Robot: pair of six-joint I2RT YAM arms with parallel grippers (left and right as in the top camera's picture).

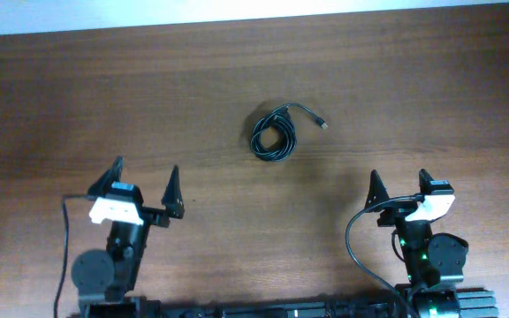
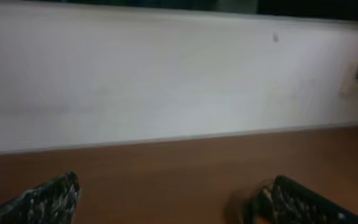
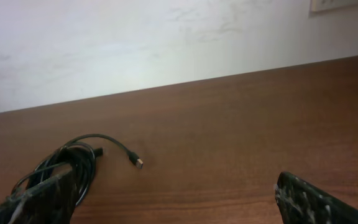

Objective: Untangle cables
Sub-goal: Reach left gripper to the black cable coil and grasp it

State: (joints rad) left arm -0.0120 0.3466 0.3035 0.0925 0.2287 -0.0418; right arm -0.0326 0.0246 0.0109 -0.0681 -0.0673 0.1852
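Observation:
A black cable (image 1: 275,135) lies coiled in a small bundle on the brown table, mid-far, with one end and its metal plug (image 1: 323,123) trailing to the right. In the right wrist view the coil (image 3: 73,165) sits at lower left, partly behind the left finger, and the plug (image 3: 138,163) lies free beside it. My left gripper (image 1: 145,190) is open and empty at the near left, far from the cable; the cable shows at the lower right of its wrist view, partly behind the right finger. My right gripper (image 1: 398,190) is open and empty at the near right, short of the cable.
The wooden table (image 1: 78,106) runs back to a white wall (image 3: 166,37). A grey lead (image 1: 353,247) loops beside the right arm's base, and another (image 1: 64,247) hangs by the left arm's base.

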